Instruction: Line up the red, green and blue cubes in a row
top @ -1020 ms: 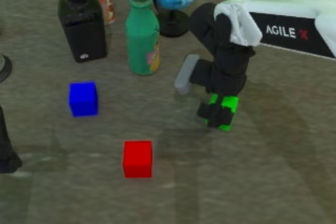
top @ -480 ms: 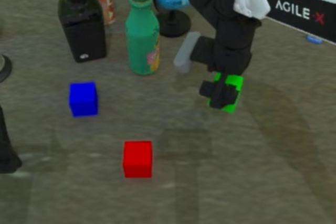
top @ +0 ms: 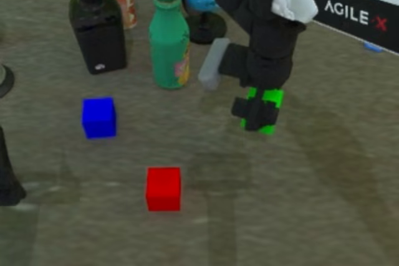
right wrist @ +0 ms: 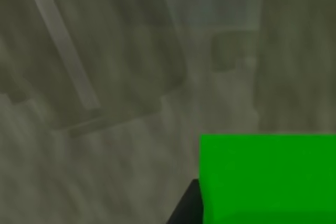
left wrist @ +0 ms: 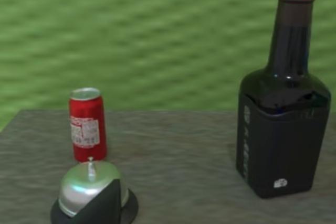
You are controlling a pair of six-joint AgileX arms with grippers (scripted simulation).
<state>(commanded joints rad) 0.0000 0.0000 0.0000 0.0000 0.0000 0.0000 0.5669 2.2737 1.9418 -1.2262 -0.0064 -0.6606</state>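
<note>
"AGILE X" on right arm [top: 349, 14]; right pincer [top: 259, 111] clamps green cube [top: 269, 99].

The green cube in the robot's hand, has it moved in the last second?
Yes. The green cube, held in the right hand, has moved toward the teal bottle at the table's far side.

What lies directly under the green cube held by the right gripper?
Only bare table shows around the green cube in the right gripper; the spot directly beneath is covered.
</note>
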